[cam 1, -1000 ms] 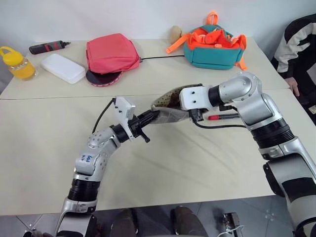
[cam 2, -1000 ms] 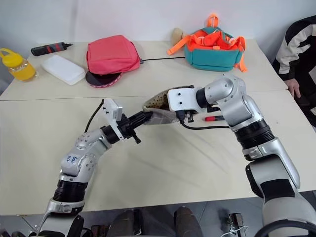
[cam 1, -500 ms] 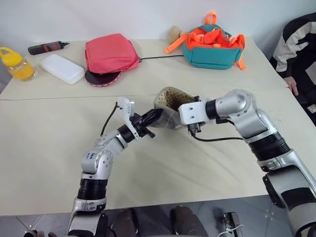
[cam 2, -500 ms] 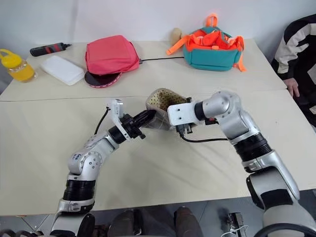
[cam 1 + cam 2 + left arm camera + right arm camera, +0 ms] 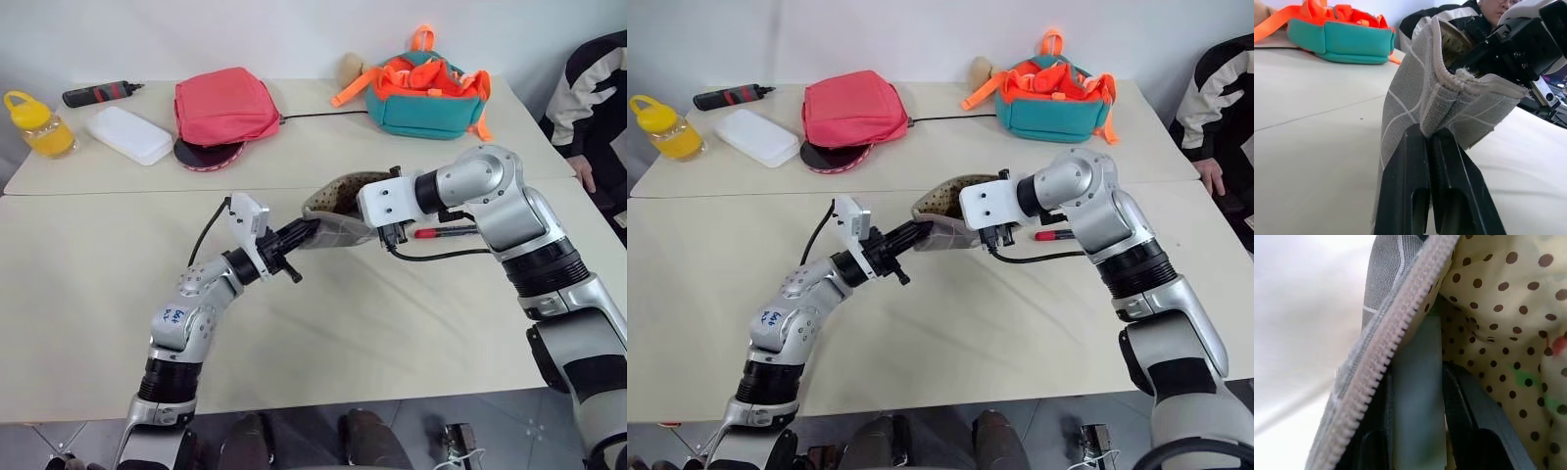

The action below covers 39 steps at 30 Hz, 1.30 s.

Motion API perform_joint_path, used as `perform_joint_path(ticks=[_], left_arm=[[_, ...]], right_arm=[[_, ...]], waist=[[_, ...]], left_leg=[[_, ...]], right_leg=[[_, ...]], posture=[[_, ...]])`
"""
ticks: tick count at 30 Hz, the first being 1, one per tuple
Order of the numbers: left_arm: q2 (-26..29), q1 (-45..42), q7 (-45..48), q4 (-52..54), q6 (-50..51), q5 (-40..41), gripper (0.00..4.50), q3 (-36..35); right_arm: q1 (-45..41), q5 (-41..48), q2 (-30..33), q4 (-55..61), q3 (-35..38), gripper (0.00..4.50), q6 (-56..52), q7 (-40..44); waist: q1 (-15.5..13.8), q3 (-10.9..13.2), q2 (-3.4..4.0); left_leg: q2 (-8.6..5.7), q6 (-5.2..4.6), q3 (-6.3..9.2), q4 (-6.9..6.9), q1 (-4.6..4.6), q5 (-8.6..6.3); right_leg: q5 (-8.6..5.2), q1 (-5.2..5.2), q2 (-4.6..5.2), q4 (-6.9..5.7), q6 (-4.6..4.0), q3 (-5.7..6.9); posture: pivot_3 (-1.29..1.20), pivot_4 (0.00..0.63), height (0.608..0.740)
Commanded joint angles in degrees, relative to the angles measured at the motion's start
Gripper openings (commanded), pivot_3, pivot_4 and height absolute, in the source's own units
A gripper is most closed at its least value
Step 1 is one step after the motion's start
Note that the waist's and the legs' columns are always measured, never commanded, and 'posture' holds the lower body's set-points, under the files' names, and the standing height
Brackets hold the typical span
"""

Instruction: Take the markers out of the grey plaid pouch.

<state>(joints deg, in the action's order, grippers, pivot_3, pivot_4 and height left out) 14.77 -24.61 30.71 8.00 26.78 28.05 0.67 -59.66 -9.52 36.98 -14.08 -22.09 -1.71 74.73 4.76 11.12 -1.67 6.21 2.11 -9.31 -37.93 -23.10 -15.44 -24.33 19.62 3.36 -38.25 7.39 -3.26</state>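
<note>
Nearest, at frame centre, our left pincer (image 5: 299,236) is clamped tight on one edge of the grey plaid pouch (image 5: 338,220), held above the desk (image 5: 392,323). Our right pincer (image 5: 1415,396) has both fingers inside the dotted lining, jaws part-open, gripping a pale green object. Just right of the pouch, a red-ended marker (image 5: 443,232) lies on the desk behind our right arm. Farther back sit a pink-red bag (image 5: 223,106) and a teal-and-orange backpack (image 5: 426,93).

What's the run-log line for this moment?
left gripper: shut on grey plaid pouch | right gripper: inside pouch mouth | red-ended marker: on table
</note>
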Motion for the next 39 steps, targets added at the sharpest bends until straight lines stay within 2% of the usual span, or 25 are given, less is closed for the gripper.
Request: perform_joint_path(ticks=[1, 8, 18, 23, 31, 39], left_arm=[[0.35, 1.53, -0.38, -1.66, 0.63, -1.72, 0.0, 0.69], [0.2, 2.32, 0.32, -0.15, 2.89, -0.69, 0.0, 1.29], [5.97, 4.89, 5.94, 2.12, 2.05, -4.41, 0.0, 5.4], [6.04, 4.49, 5.21, 0.6, 0.28, -5.3, 0.0, 4.42], [4.06, 2.29, 2.31, -2.89, -2.06, -5.93, 0.0, 1.99], [3.51, 3.03, 2.8, -1.62, -3.14, -7.5, 0.0, 3.21]], right_arm=[[-2.67, 1.57, 1.38, 1.28, 4.31, 1.04, -0.75, -1.36], [7.31, -0.43, 0.01, 6.59, -0.73, 1.04, -3.21, -1.17], [7.67, -8.78, 2.62, -0.12, -2.91, 1.04, 3.61, -5.39], [4.89, -6.75, 4.68, -0.87, -0.18, 1.04, 3.59, -3.69], [5.09, 5.49, 5.15, 5.26, 5.24, 1.04, -2.66, 4.01], [3.88, 8.68, 3.55, 9.42, 6.77, 1.04, -7.08, 2.73]], waist=[[0.14, 0.0, 0.0], [-0.01, 0.0, 0.0], [0.09, 0.0, 0.01], [0.13, 0.0, 0.01], [0.17, -0.01, 0.01], [-0.07, 0.0, 0.01]], left_leg=[[0.0, 0.0, -0.01, 0.0, 0.0, 0.0], [-0.02, 0.0, 0.0, 0.01, -0.01, 0.0], [0.01, -0.01, -0.01, -0.05, 0.02, 0.0], [0.04, 0.0, -0.03, -0.06, 0.03, 0.0], [0.03, -0.02, -0.02, -0.04, 0.02, -0.01], [0.03, -0.02, -0.01, -0.04, 0.02, -0.01]], right_leg=[[0.0, 0.01, -0.01, -0.01, 0.0, -0.01], [0.0, 0.01, 0.0, 0.01, 0.0, -0.02], [0.0, -0.09, -0.06, -0.05, 0.0, -0.03], [0.0, -0.06, -0.09, -0.1, 0.0, -0.07], [0.0, -0.07, -0.07, -0.08, 0.0, -0.07], [0.0, -0.06, -0.06, -0.1, 0.0, -0.05]], posture=[[0.0, 0.15, 0.74], [0.0, 0.15, 0.74], [0.0, 0.15, 0.74], [0.0, 0.15, 0.74], [0.0, 0.15, 0.74], [0.0, 0.15, 0.74]])
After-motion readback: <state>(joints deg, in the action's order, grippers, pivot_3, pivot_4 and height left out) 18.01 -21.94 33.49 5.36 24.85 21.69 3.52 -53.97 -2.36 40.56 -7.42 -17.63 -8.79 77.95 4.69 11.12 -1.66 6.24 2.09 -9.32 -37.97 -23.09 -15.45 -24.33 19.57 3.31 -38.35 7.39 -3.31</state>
